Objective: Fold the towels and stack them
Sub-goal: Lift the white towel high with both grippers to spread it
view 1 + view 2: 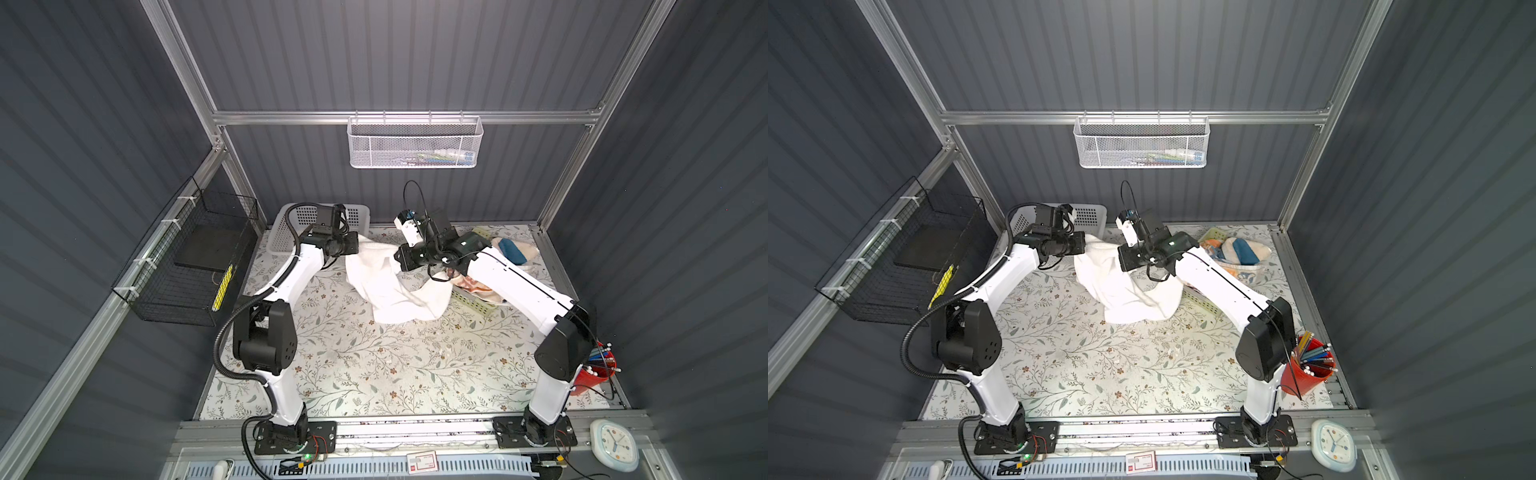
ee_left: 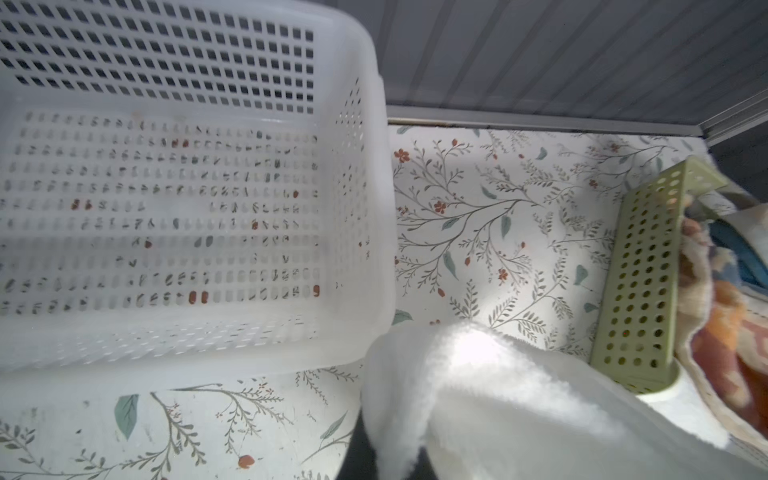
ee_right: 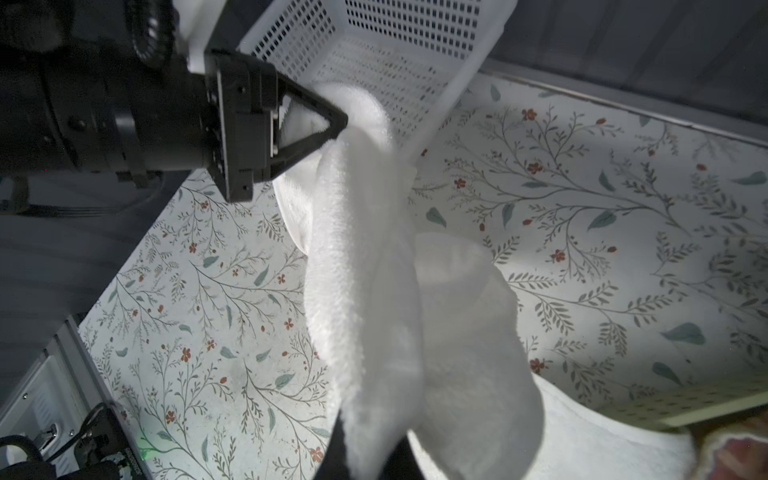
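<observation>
Nearest to the top camera, a small white clock with rounded corners [image 1: 614, 444] lies on the near rail at the right. Just beyond it a red cup of coloured pencils [image 1: 1308, 370] stands at the right edge of the table [image 1: 374, 374], which carries a flower-patterned covering. Farther in, in the far half of the table, a plain white terry towel [image 1: 386, 291] hangs between both arms. The left hand [image 3: 338, 122] has its black fingers pressed together on one upper edge of this towel, just beside the white perforated plastic basket [image 1: 282, 232] in the far left corner. The right hand [image 1: 395, 258] is clamped on another part of the upper edge, a little to the right; in the right wrist view the cloth runs between its dark fingers. From the two grips the towel sags, and its lower part rests crumpled on the table, touching the near left side of a pale green perforated basket [image 1: 473, 303]. In that green basket lie a cream towel with a blue panel [image 1: 1246, 251] and an orange patterned towel [image 1: 473, 284], partly hidden under the right arm.
</observation>
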You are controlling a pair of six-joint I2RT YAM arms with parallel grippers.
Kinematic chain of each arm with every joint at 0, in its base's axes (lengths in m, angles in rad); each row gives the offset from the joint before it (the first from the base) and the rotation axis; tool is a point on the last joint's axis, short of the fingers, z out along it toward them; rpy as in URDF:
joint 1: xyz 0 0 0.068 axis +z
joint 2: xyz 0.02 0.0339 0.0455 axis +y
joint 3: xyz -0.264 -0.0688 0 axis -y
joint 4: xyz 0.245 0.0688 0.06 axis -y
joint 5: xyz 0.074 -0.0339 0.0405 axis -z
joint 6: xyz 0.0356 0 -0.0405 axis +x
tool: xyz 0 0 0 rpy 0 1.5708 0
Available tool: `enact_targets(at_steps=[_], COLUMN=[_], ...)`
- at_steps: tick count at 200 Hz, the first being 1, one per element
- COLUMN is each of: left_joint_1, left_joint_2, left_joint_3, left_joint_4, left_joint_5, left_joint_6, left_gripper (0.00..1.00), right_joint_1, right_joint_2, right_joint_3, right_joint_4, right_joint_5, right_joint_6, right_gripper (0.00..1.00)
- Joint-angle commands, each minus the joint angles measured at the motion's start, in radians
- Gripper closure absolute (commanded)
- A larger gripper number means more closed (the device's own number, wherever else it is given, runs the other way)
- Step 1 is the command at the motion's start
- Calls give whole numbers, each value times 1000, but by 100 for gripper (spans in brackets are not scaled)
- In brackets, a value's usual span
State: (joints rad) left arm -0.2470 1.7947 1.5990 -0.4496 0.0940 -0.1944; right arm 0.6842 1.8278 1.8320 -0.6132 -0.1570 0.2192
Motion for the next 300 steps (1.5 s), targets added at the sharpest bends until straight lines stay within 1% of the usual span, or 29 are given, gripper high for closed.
enact_targets(at_steps=[1, 26, 50, 86, 110, 141, 160, 176, 192, 204, 211, 226, 237, 251, 260, 269, 300], left_joint_1=[8, 8, 8, 8, 8, 8, 8, 7, 8, 8, 8, 8, 8, 8, 8, 8, 8], left_joint_2=[-107, -200, -304, -461, -530, -543, -549, -535, -498, -475, -465, -450, -438, -422, -408, -396, -368], left_joint_3=[1, -28, -11, 65, 167, 389, 477, 537, 592, 592, 576, 511, 452, 370, 319, 272, 116], left_joint_4=[-34, -42, -61, -68, -71, -147, -167, -195, -251, -280, -289, -275, -245, -192, -161, -134, -63], left_joint_5=[31, 82, 86, 71, 82, 128, 134, 141, 144, 141, 136, 139, 150, 170, 177, 187, 227], left_joint_6=[32, 14, 10, -3, -18, -28, -28, -30, -23, -17, -16, -16, -21, -31, -36, -43, -62], left_gripper=[100, 100, 100, 100, 100, 100, 100, 100, 100, 100, 100, 100, 100, 100, 100, 100, 100], right_joint_1=[5, 12, 31, 84, 141, 241, 331, 379, 383, 378, 369, 322, 262, 161, 107, 70, 10], right_joint_2=[-63, -133, -191, -265, -296, -293, -284, -288, -279, -267, -253, -228, -213, -200, -204, -214, -281], right_joint_3=[45, 57, 122, 281, 398, 584, 681, 689, 682, 659, 656, 659, 655, 618, 559, 484, 202], right_joint_4=[-95, -120, -171, -232, -249, -250, -239, -204, -189, -181, -190, -244, -295, -348, -354, -343, -256], right_joint_5=[37, 57, 109, 204, 271, 370, 455, 530, 593, 646, 656, 618, 539, 403, 330, 283, 218], right_joint_6=[-42, -58, -98, -182, -255, -363, -451, -518, -539, -555, -547, -486, -413, -314, -269, -239, -187], right_gripper=[100, 100, 100, 100, 100, 100, 100, 100, 100, 100, 100, 100, 100, 100, 100, 100, 100])
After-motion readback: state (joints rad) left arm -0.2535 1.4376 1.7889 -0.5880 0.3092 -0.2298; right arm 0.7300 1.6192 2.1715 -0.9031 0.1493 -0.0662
